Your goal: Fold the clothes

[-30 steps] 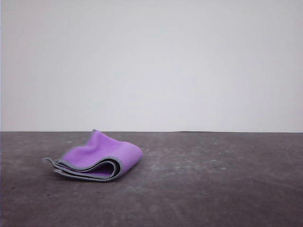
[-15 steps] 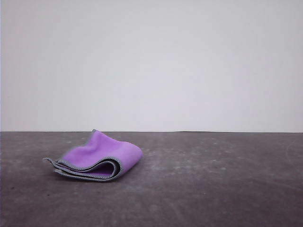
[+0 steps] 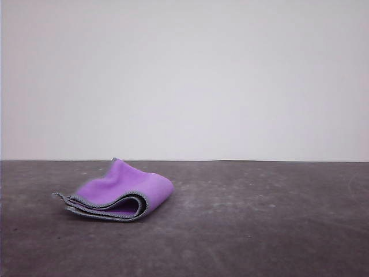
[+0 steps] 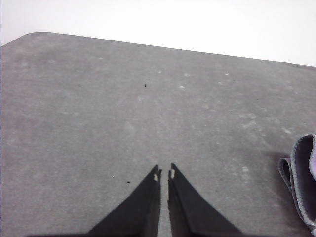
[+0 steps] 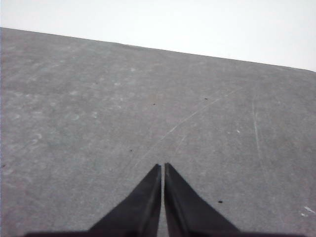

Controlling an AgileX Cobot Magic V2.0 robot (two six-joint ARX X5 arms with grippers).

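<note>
The cloth (image 3: 118,195) lies folded into a loose stack on the dark grey counter (image 3: 259,219), toward its left side and nearer the far edge, purple face up with the light grey hem showing along its layers. The left hand (image 4: 164,174) and right hand (image 5: 162,167) each hover over bare counter, fingers closed together and empty, the cloth's edge near the left one.

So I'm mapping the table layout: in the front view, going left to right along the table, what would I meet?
Bare dark table → the folded purple cloth, its open hemmed edges facing the camera → bare table for the remaining stretch to the right edge.
</note>
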